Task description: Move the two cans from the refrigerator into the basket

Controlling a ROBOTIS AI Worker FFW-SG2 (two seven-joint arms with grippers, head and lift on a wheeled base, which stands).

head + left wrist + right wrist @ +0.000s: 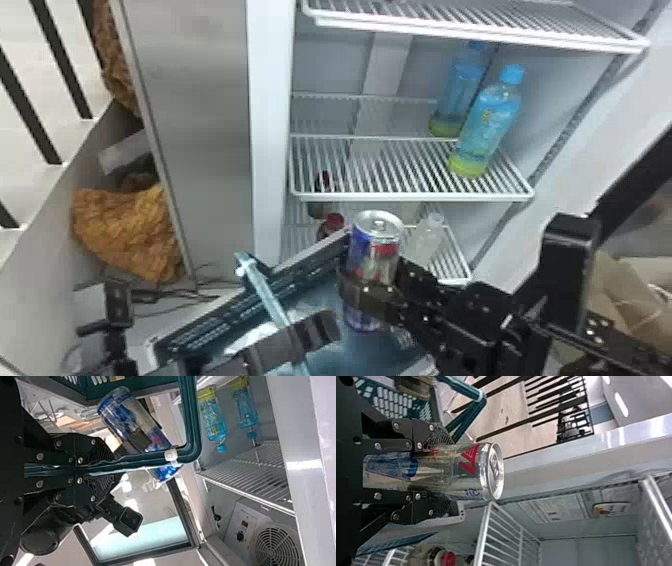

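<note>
In the head view, my right gripper (371,286) is shut on an upright blue and silver can (376,240) above the basket (205,327). My left gripper (317,330) holds the basket's teal handle (267,295) at the bottom centre. In the left wrist view, that gripper (93,470) is shut on the handle (138,460), and the can (134,425) shows behind it. The right wrist view has the can (466,471) between both fingers of my right gripper (435,471), its lid facing away from the palm. Inside the basket lies something pale that I cannot identify.
The open refrigerator's wire shelf (410,165) carries two blue bottles (485,125). Lower down stand a red-capped bottle (332,225) and a pale bottle (427,237), just behind the can. The grey refrigerator side panel (200,125) rises at the left.
</note>
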